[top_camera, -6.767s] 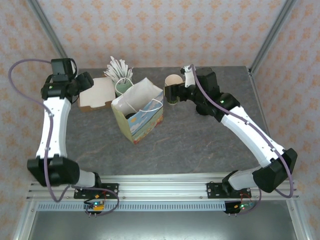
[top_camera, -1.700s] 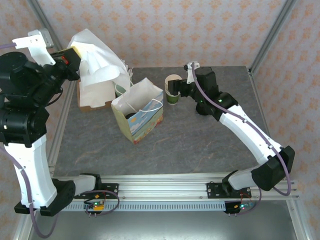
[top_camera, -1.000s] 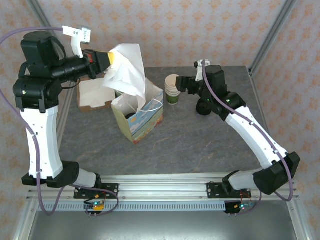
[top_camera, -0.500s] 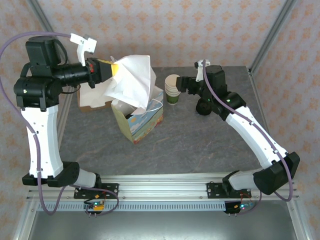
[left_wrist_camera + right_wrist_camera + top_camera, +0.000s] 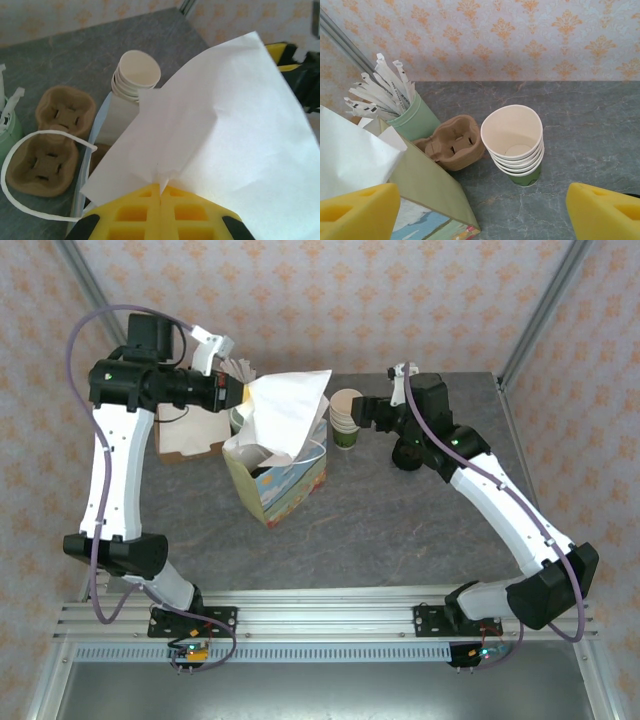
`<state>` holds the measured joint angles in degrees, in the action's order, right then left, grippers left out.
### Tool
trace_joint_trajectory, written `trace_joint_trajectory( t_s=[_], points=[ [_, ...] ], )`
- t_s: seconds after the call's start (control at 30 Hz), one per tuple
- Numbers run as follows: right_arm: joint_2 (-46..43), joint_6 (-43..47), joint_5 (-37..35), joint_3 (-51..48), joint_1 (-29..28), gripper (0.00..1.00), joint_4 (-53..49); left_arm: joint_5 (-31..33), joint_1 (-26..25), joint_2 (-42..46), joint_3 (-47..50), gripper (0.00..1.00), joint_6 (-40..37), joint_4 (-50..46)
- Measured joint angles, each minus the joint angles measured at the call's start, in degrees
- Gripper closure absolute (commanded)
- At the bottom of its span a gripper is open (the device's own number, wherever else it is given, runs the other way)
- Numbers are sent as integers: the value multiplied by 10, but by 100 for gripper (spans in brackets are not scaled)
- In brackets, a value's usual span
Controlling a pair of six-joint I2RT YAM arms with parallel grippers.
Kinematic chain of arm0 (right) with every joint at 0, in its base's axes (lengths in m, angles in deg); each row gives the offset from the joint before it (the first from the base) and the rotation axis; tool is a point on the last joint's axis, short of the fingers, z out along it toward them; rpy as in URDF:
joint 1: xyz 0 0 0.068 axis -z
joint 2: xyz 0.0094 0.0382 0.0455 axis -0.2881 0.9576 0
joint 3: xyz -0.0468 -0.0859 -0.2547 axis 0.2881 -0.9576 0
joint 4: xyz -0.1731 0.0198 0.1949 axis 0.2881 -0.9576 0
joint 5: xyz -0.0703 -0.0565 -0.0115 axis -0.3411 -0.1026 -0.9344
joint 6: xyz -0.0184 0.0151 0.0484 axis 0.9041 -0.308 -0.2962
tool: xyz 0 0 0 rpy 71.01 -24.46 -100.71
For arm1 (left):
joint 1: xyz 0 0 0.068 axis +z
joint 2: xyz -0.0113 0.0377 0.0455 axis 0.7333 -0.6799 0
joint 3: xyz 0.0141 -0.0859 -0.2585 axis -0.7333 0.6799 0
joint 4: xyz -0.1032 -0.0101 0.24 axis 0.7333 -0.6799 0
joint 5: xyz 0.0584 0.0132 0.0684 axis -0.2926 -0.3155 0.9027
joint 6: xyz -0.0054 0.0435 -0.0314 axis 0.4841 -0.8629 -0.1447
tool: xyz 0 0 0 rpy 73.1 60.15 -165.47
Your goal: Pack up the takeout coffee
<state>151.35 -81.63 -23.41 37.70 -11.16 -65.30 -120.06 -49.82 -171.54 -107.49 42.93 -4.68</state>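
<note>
Top external view: nearest stood the gift bag (image 5: 290, 485). White tissue paper (image 5: 285, 410) was draped over its mouth and pinched tight in the left gripper (image 5: 238, 393), so the bag's inside was hidden. Right of the bag, the right gripper (image 5: 368, 412) hung spread wide, holding nothing, and faced a stack of empty lidless cups (image 5: 346, 418). Behind the bag, a green cup (image 5: 417, 120) held wrapped stirrers. Whether the dark round shape (image 5: 403, 453) under the right arm was the takeout coffee, I couldn't tell.

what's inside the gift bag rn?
White tissue paper, pinched in the shut left gripper, drapes over the mouth of the bag. A dark patch shows at the near inside edge; the paper covers everything else inside.
</note>
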Motion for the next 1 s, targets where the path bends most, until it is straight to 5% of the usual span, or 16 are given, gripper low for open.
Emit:
trace_joint_trajectory(
  t_s=[0.23,0.7,1.0],
  points=[
    [0,-2,2,0,0,13,0,24,-23,-7,39,99,-19,-8],
    [0,-7,13,0,0,13,0,45,-33,-37,96,35,-26,-9],
    [0,-10,15,0,0,13,0,116,-37,11,99,23,18,35]
  ],
)
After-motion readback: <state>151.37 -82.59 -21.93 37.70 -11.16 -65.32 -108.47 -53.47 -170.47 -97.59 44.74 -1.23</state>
